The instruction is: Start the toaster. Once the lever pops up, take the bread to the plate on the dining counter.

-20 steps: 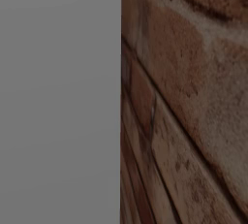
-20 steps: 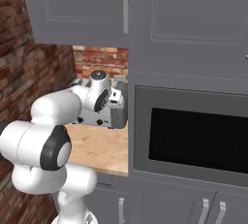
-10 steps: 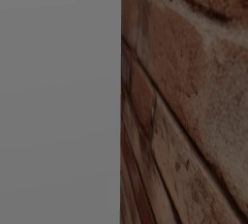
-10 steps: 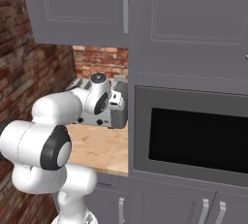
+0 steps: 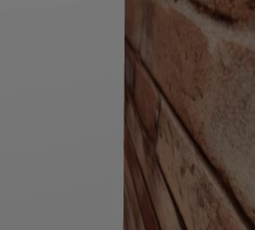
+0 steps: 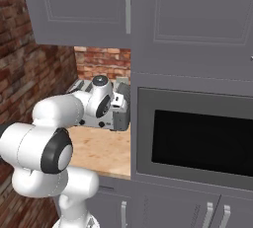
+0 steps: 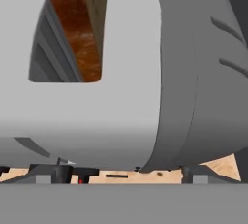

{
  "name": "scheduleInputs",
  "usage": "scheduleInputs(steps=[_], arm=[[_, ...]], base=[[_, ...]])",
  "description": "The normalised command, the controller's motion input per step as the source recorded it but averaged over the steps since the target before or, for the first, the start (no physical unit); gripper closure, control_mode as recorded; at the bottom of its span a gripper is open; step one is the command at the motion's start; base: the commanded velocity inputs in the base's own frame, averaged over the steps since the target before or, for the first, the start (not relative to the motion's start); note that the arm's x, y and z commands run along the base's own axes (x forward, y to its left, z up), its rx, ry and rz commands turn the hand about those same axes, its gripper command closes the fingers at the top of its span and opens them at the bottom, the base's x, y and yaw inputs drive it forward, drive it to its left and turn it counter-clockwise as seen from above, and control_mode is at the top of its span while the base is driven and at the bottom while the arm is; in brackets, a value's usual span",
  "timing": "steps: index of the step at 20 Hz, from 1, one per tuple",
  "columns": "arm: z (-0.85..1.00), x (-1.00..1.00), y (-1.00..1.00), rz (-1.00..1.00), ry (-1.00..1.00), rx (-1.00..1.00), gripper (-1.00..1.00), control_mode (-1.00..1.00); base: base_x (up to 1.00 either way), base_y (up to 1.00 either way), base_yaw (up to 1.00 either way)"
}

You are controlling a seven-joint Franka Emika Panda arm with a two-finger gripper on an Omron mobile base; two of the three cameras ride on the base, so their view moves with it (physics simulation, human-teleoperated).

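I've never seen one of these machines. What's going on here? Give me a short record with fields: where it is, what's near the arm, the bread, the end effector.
place: kitchen nook with a brick wall, under grey cabinets
arm: reaches over the wood counter to the toaster
toaster: silver, at the back of the counter, left of the microwave
bread: brown slice standing in the toaster's slot, seen close in the hand view
end effector: at the toaster, open, holding nothing

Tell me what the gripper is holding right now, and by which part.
Nothing. The gripper is open, hanging close over the toaster, whose slot shows the bread inside.
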Motion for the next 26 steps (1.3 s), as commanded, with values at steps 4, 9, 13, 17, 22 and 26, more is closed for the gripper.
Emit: scheduleInputs(steps=[4,9,13,17,22,26], arm=[[-0.12,-0.02,0.00,0.00,0.00,0.00,-1.00,-1.00],[0.00,-0.14,0.00,0.00,0.01,0.00,-1.00,-1.00],[0.00,-0.04,0.00,0.00,0.04,0.00,-1.00,-1.00],[-0.01,0.00,0.00,0.00,0.00,0.00,-1.00,-1.00],[-0.07,0.00,0.00,0.00,0.01,0.00,-1.00,-1.00],[-0.24,0.00,0.00,0.00,0.01,0.00,-1.00,-1.00]], base=[[0.00,0.00,0.00],[0.00,0.00,0.00],[0.00,0.00,0.00],[0.00,0.00,0.00],[0.00,0.00,0.00],[0.00,0.00,0.00]])
